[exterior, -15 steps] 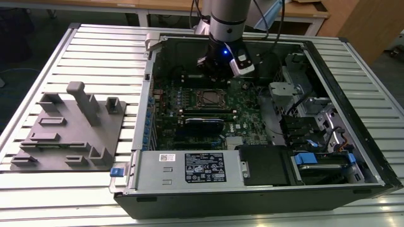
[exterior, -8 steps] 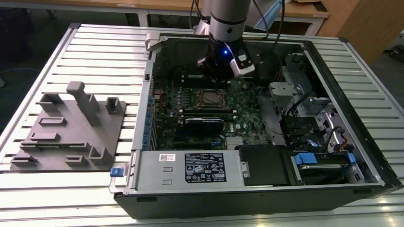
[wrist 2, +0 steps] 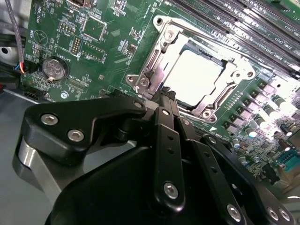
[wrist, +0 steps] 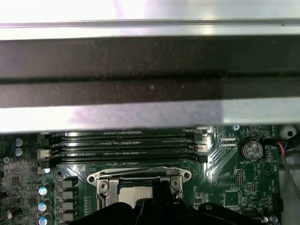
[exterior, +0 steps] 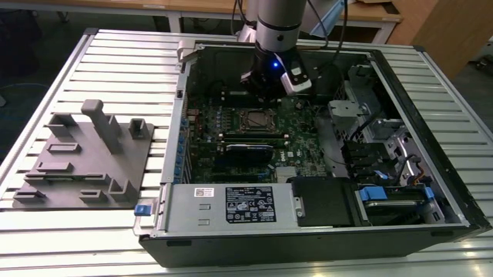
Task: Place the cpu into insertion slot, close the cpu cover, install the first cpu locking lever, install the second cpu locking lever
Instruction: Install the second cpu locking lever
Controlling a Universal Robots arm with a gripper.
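Note:
The cpu lies in the insertion slot on the green circuit board, its silvery top glaring under the light. The cpu cover lies flat around it, the chip showing through its window. My gripper hangs just above the socket's edge, black fingers pressed together, shut, with nothing seen between them. In the exterior view the gripper stands inside the open computer case, just behind the socket. The first wrist view shows the cover's metal frame right ahead of the gripper. I cannot tell how the locking levers stand.
Long black memory slots run beside the socket, and a coin battery sits on the board. The case holds a labelled metal box, a drive cage and cables. A grey fixture stands on the slatted table at the exterior view's left.

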